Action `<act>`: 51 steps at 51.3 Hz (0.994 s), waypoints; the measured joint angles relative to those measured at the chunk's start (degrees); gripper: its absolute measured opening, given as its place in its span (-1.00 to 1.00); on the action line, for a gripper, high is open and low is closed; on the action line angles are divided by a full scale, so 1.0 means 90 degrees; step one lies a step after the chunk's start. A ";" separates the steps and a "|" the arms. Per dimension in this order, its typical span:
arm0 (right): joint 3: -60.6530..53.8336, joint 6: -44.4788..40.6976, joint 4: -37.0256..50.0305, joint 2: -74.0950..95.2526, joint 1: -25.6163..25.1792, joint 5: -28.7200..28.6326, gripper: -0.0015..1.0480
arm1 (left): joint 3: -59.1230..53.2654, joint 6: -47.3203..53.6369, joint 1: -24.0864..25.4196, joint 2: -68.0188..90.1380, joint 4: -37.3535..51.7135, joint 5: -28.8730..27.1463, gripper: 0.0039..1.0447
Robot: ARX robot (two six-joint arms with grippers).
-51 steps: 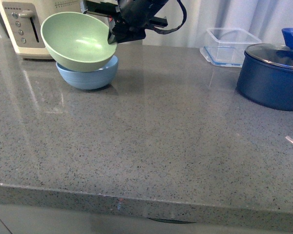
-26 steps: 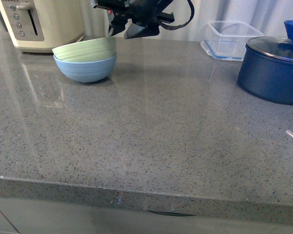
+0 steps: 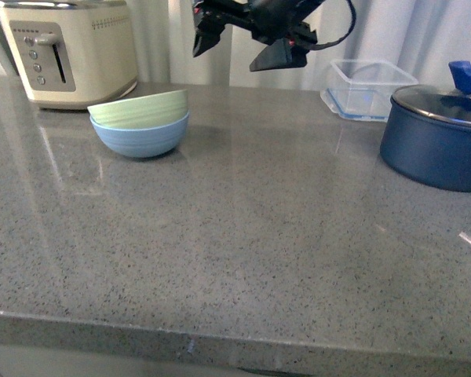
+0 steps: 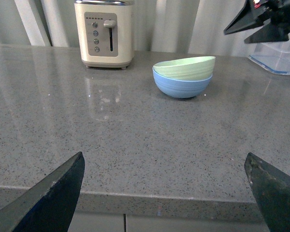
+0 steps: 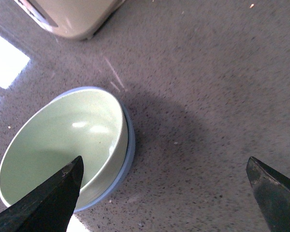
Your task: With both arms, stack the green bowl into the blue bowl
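The green bowl (image 3: 139, 108) sat tilted in the blue bowl (image 3: 140, 135) upper left, right gripper (image 3: 239, 47) spread empty above, left gripper (image 4: 164, 191) fingers wide apart too.

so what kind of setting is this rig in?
Most likely a kitchen, or a mock-up of one: a grey speckled countertop with a cream toaster, a lidded blue pot, a clear food container and two stacked bowls.

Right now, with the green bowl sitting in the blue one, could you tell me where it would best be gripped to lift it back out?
Grip the green bowl by its rim on the side toward the pot, coming from above. It sits tilted in the blue bowl, so that edge stands highest and clear, leaving room for the jaws to pinch the thin wall.
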 joint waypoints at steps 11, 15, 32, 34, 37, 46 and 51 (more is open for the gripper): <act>-0.4325 -0.0141 0.2169 -0.3310 -0.0930 0.0032 0.81 | 0.0000 0.0000 0.0000 0.0000 0.0000 -0.0002 0.87; -0.5399 -0.0143 0.2497 -0.4044 -0.1214 -0.0046 0.81 | 0.0000 0.0000 0.0000 0.0000 0.0000 -0.0002 0.87; -0.9046 -0.0158 0.3213 -0.6377 -0.2514 -0.0408 0.81 | 0.0000 0.0000 0.0000 0.0000 0.0000 -0.0002 0.87; -0.9292 -0.0160 0.3242 -0.6628 -0.2662 -0.0457 0.81 | 0.0000 0.0000 0.0000 0.0000 0.0000 -0.0002 0.87; -0.9690 -0.0168 0.3303 -0.7055 -0.2917 -0.0525 0.81 | 0.0000 0.0000 0.0000 0.0000 0.0000 -0.0002 0.87; -1.1395 -0.0466 0.3677 -0.8548 -0.3769 -0.0304 0.81 | 0.0000 0.0000 0.0000 0.0000 0.0000 -0.0002 0.87; -1.1834 -0.0593 0.3757 -0.8864 -0.3864 -0.0192 0.81 | 0.0000 0.0000 0.0000 0.0000 0.0000 -0.0002 0.87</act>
